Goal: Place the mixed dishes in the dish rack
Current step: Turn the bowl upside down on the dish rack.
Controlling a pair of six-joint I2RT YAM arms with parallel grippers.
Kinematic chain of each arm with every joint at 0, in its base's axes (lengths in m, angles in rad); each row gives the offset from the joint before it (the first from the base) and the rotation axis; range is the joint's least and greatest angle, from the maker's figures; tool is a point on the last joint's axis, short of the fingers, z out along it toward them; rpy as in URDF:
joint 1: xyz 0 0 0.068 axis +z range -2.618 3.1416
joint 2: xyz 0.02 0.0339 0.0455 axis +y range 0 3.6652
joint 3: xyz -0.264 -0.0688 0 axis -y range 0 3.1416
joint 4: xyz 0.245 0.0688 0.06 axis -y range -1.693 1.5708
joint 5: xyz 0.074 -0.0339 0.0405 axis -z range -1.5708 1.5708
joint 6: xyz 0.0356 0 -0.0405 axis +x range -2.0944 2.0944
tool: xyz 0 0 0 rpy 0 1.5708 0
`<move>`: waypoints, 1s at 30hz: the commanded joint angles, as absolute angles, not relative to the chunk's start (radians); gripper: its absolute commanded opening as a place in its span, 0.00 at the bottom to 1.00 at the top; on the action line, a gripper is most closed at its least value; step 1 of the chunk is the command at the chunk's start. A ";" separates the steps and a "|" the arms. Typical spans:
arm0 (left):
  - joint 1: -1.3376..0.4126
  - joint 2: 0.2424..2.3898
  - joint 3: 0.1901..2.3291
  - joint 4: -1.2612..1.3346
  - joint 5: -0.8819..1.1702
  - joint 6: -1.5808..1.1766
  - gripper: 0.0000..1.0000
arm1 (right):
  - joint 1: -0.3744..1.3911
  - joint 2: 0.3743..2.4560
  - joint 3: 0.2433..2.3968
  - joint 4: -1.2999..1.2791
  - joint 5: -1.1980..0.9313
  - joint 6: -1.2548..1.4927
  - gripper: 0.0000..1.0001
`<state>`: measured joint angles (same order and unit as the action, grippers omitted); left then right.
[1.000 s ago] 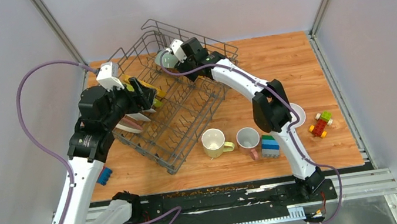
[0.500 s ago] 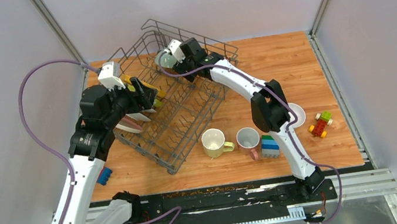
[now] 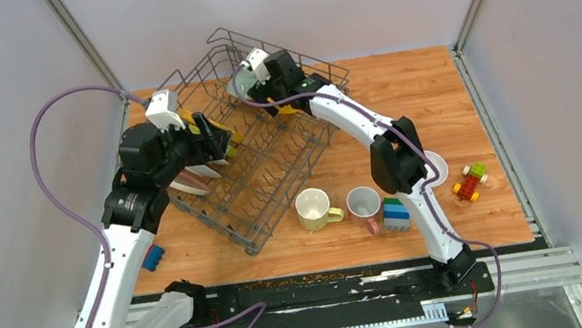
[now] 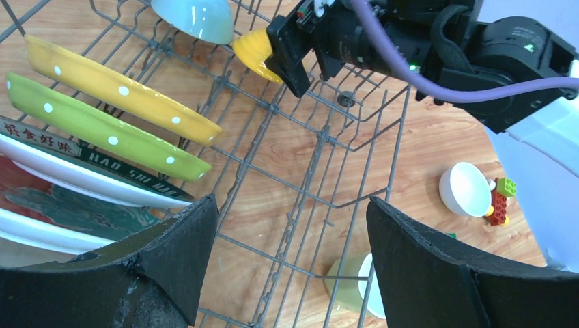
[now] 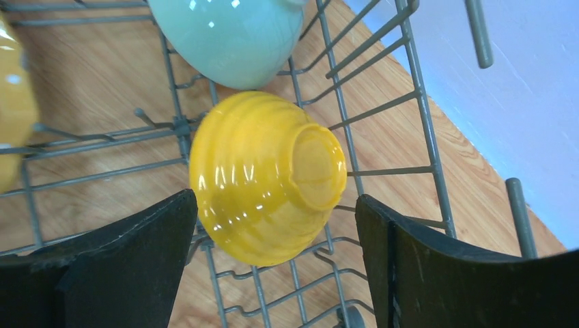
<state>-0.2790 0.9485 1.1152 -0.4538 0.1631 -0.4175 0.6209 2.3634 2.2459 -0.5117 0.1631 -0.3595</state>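
- Our left gripper (image 4: 290, 212) hangs with jaws apart over the dish rack (image 3: 271, 171), beside the standing plates (image 4: 116, 130).
- Our right gripper (image 5: 273, 205), jaws spread, flanks the yellow bowl (image 5: 263, 178) at the rack's far end; we cannot tell if it touches.
- A yellow mug (image 3: 313, 208) and a pink mug (image 3: 363, 203) stand on the table (image 3: 453, 105).

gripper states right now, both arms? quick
Left gripper: open, holding nothing, over the dish rack.
Right gripper: open, fingers either side of the yellow-orange bowl lying in the rack.
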 commanded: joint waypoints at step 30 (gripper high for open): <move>-0.275 0.936 1.103 -0.380 0.135 -0.418 1.00 | 0.291 1.264 1.178 -0.340 0.352 0.560 0.88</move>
